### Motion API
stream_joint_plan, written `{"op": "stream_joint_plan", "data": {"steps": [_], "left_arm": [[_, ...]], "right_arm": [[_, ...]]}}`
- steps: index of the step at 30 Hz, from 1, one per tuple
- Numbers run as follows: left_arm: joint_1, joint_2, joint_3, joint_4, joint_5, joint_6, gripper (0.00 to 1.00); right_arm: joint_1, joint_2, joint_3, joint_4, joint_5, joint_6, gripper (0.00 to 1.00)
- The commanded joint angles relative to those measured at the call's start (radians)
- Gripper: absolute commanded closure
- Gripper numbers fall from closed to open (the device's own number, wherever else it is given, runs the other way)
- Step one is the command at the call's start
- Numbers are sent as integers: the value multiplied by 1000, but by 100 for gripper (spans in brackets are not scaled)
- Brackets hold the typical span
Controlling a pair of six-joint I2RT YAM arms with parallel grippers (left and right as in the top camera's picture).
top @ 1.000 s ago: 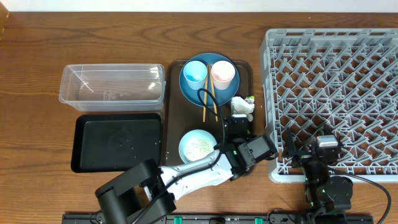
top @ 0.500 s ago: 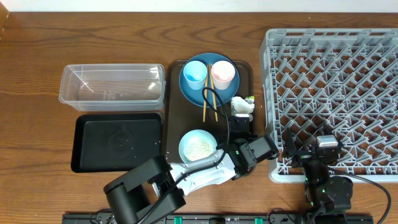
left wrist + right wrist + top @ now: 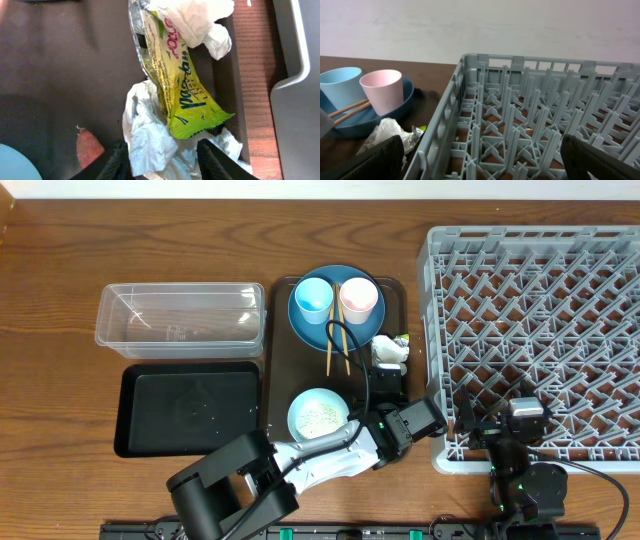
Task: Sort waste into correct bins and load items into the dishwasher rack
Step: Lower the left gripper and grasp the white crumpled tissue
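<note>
The left jaws [image 3: 162, 161] stand about half closed, one finger on each side of the crumpled white tissue [image 3: 150, 142], which fills the gap between them. The fingers seem to touch the paper, but I cannot tell whether they already pinch it or only enclose it. In my judgement the arm is low over this corner of the brown serving tray [image 3: 55, 75] because the waste is heaped there and should be cleared first. The yellow-green wrapper [image 3: 182, 95] lies partly on top of the tissue, just ahead of the jaws, so it could be dragged along when the tissue is lifted. The small carrot [image 3: 89, 149] lies just beside one finger, outside the gap.

The right jaws [image 3: 480, 167] are spread fully and hold nothing. They hover at the near edge of the dishwasher rack [image 3: 530, 115], probably ready for the dishes. The clear tub [image 3: 180, 340] and the black tray [image 3: 190, 415] rest on the surface [image 3: 60, 280] to the left of the serving tray, well apart from the tissue, so a carry across will be needed.
</note>
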Motion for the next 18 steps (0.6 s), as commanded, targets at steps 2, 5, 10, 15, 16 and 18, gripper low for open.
{"op": "stream_joint_plan", "data": {"steps": [2,5,10,15,16,18], "left_arm": [[2,8,-13,-10,11,6,53],[2,8,-13,-19,18,6,53],[2,8,-13,-38,21,6,52],[2,10,-13,-39,21,5,52],[2,12,-13,-39,21,5,52],[2,19,-14,-38,21,5,52]], "right_arm": [[-18,0,-2,-4,3,-11,1],[-18,0,-2,-4,3,-11,1],[-18,0,-2,-4,3,-11,1],[-18,0,-2,-4,3,-11,1],[-18,0,-2,-4,3,-11,1],[-18,0,-2,-4,3,-11,1]]}}
